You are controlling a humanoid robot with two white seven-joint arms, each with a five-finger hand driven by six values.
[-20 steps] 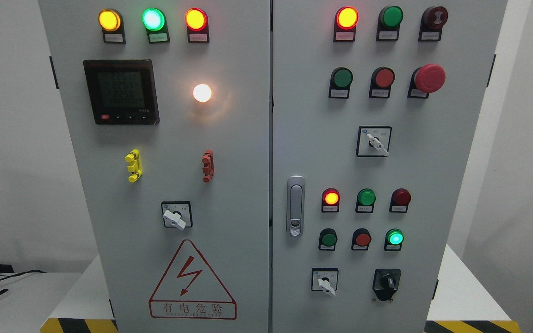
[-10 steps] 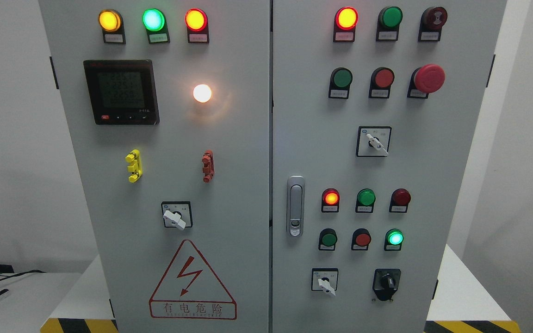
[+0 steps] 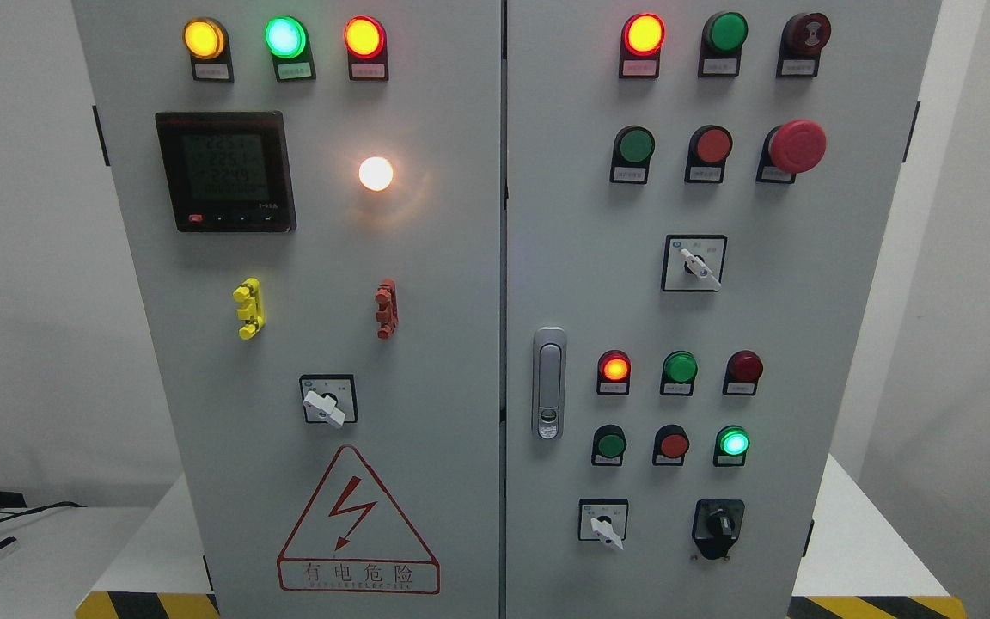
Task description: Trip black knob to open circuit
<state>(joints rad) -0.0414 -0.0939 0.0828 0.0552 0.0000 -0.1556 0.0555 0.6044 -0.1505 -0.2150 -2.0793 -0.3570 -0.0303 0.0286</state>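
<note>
A grey electrical cabinet (image 3: pixel 461 344) with two doors fills the head view. The black knob (image 3: pixel 719 524) sits low on the right door, on a black square base, its pointer roughly upright. A white rotary switch (image 3: pixel 605 526) is to its left. Just above the knob a green lamp (image 3: pixel 733 443) is lit. Neither of my hands nor any arm shows in the picture.
The right door also carries a red mushroom stop button (image 3: pixel 797 145), a white selector (image 3: pixel 697 266), a metal door handle (image 3: pixel 549 383) and rows of lamps and buttons. The left door has a meter (image 3: pixel 225 170), a lit white lamp (image 3: pixel 375 173) and a warning triangle (image 3: pixel 357 524).
Only the digits on the meter flicker; nothing else has moved.
</note>
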